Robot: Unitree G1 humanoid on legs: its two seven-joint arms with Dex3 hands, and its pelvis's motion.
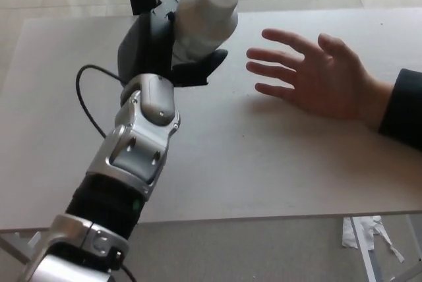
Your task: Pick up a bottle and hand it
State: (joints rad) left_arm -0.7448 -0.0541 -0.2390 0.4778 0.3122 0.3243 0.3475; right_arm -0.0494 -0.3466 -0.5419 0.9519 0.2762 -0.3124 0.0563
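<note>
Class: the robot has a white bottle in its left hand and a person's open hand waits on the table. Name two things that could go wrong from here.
1. The bottle sits tilted in the left hand, gripped low on its body; it might slip out.
2. The person's hand lies flat with spread fingers, so a release short of it could send the bottle rolling across the table.

Pale table (pixel 277 163) — person's hand (pixel 323 78) seemingly resting there.

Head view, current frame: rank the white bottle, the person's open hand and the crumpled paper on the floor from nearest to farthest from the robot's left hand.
1. White bottle: held in the left hand, raised above the table.
2. Person's open hand: to the right, palm up over the table.
3. Crumpled paper: on the floor, lower right, beyond the table's near edge.
</note>
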